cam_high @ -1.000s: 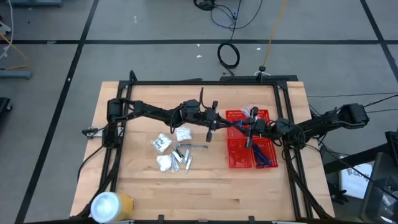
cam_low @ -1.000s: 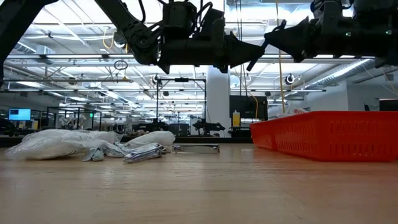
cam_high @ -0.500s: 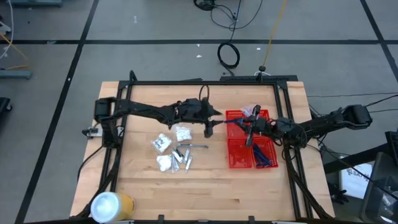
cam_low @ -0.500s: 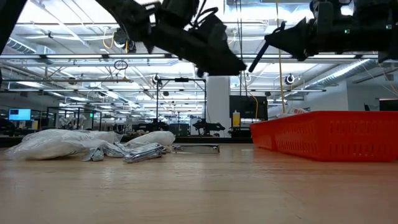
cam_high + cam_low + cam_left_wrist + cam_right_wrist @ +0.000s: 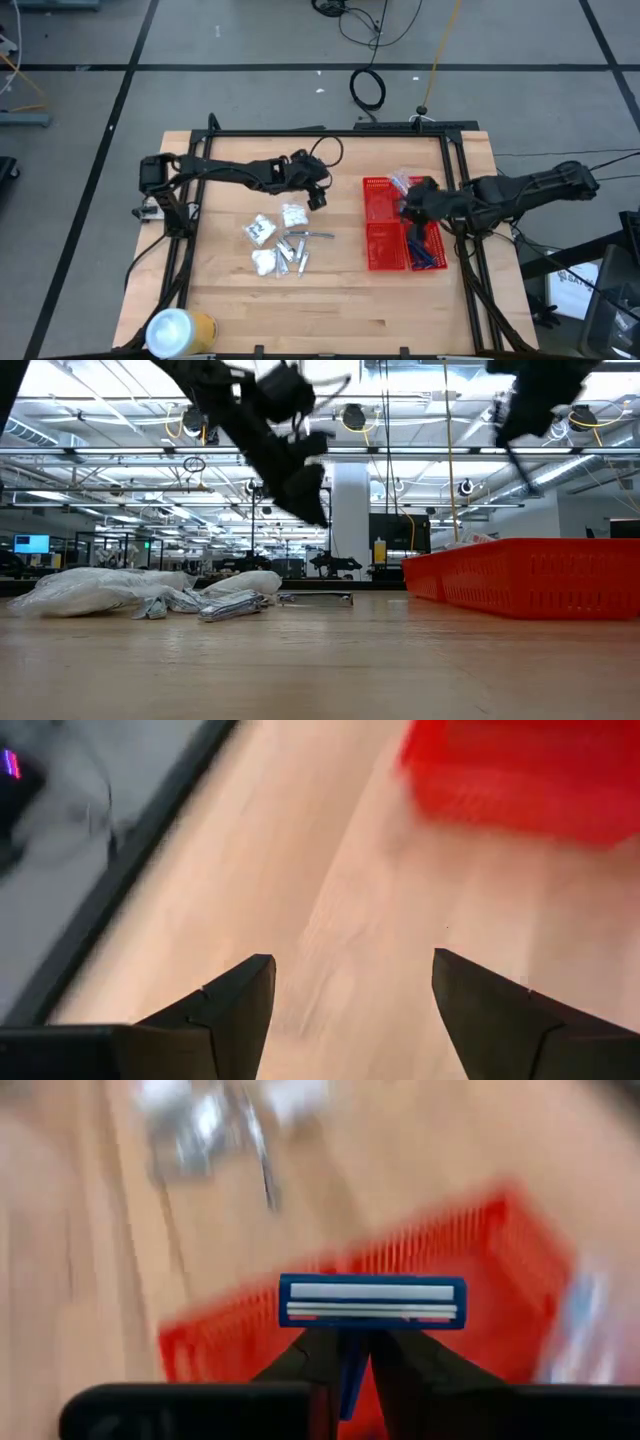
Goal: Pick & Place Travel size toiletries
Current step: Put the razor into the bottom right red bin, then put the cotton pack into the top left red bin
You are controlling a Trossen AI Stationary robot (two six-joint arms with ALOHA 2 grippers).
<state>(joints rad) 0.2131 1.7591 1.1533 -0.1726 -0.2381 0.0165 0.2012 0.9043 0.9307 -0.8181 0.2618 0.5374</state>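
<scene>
The travel size toiletries lie in a loose pile left of centre: white packets [image 5: 262, 230], silver tubes [image 5: 292, 256] and a thin razor-like item [image 5: 312, 235]. My left gripper [image 5: 318, 198] hangs above the table beside the pile's far right and slants down. Its fingers [image 5: 350, 970] stand open over bare wood with nothing between them. My right gripper [image 5: 412, 204] is above the red basket [image 5: 378, 222] and is shut on a blue razor [image 5: 372, 1300]. More blue items [image 5: 425, 252] lie in the basket's near right compartment. My right gripper pinches the razor's blue handle [image 5: 349, 1375] between its two fingers, just behind the head. The fingers slant downward and lie along the handle. The blue-and-white head [image 5: 372, 1300] sticks out past the fingertips, level and crosswise, lifted clear above the basket.
A large white-and-yellow roll [image 5: 178, 330] stands at the near left corner. A black frame [image 5: 330, 132] runs around the table's edges. Bare wood lies between the pile and the basket and along the near side.
My left gripper has drawn back from the right gripper, from the basket's left edge toward the table's left, and has tipped downward. My right gripper has moved over the basket at about the same height and tipped downward too, with the razor still between its fingers.
</scene>
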